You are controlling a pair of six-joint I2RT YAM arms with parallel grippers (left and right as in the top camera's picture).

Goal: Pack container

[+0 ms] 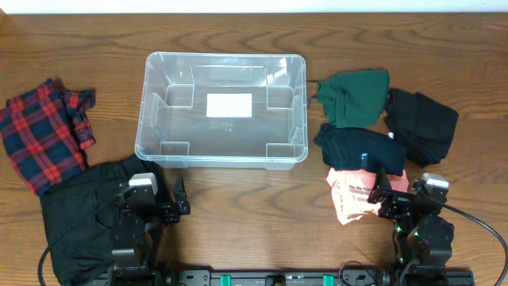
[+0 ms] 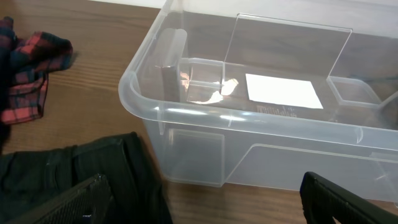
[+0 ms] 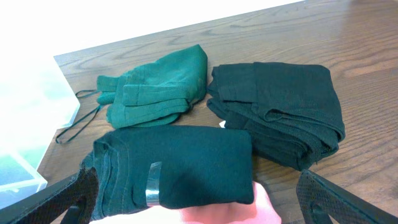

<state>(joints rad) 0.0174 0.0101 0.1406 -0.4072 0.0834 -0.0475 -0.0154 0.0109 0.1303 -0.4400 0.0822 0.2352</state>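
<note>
The container (image 1: 298,111) is a large clear plastic bin with a white label (image 1: 228,105) on its base, standing at the table's middle back; it holds nothing. It fills the upper right of the left wrist view (image 2: 186,118). My left gripper (image 1: 165,208) is open and empty, low at the front left over a black garment (image 1: 79,206), just in front of the bin (image 2: 205,214). My right gripper (image 1: 389,202) is open and empty at the front right, above a pink cloth (image 1: 349,199) and a dark teal folded garment (image 3: 180,162).
A red plaid shirt (image 1: 44,131) lies at the far left. A green garment (image 1: 353,95) and a black folded garment (image 1: 421,123) lie right of the bin, also in the right wrist view, green (image 3: 155,87) and black (image 3: 280,112).
</note>
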